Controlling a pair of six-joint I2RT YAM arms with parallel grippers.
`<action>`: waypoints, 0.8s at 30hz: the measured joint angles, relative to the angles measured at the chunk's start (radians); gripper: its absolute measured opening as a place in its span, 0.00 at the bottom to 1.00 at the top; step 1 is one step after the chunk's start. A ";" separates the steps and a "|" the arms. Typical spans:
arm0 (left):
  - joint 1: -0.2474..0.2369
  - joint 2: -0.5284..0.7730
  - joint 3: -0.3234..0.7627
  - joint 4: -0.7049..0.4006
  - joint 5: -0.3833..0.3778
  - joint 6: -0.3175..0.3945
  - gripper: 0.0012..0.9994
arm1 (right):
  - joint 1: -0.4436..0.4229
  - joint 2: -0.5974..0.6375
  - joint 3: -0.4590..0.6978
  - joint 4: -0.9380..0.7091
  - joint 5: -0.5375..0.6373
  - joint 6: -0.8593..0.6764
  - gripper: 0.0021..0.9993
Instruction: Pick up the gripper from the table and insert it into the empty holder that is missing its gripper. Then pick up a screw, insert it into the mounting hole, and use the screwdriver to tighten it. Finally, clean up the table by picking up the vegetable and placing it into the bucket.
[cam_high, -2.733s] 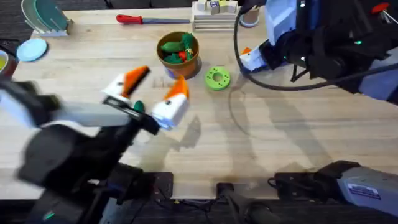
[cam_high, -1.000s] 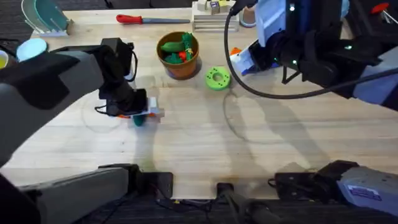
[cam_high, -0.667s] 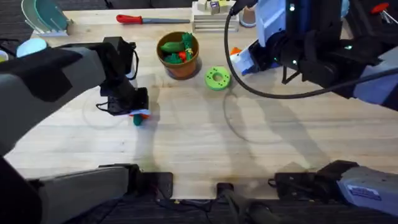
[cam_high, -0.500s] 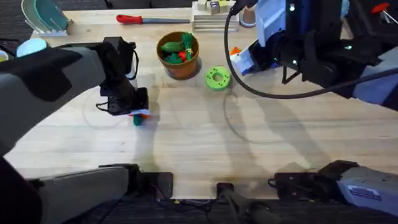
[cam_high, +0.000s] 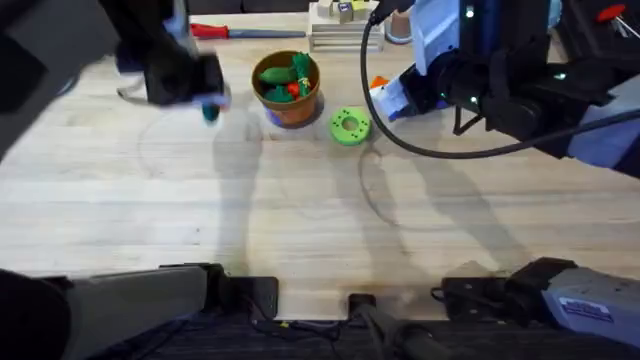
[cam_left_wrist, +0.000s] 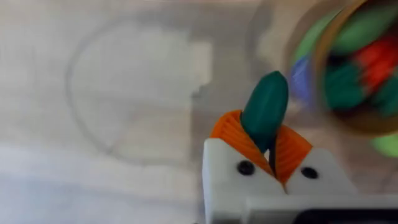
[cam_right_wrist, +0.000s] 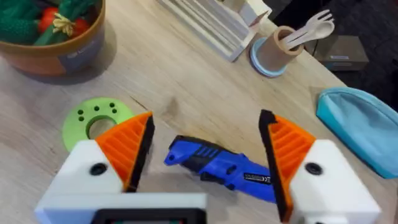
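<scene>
Final cleanup step in hand. The left gripper (cam_left_wrist: 268, 144) is clamped on the green vegetable (cam_left_wrist: 265, 109), airborne at nine o'clock of the bucket (cam_high: 288, 88). Next move, likely: carry over the rim, release. The right gripper (cam_right_wrist: 205, 155) stands wide open over the screwdriver (cam_right_wrist: 221, 168).

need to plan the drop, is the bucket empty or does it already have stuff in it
Not empty. The bucket already holds green and red vegetables; the right wrist view shows them reaching its rim.
</scene>
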 joint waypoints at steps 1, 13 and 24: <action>0.000 0.000 0.028 0.031 0.027 -0.001 0.02 | 0.000 0.000 0.000 0.000 0.000 0.000 0.99; -0.093 0.045 0.082 0.333 0.294 -0.141 0.02 | 0.058 -0.004 0.000 -0.001 0.000 0.000 0.99; -0.126 0.216 0.080 0.290 0.317 -0.169 0.26 | 0.082 -0.079 0.000 -0.003 -0.003 0.012 0.99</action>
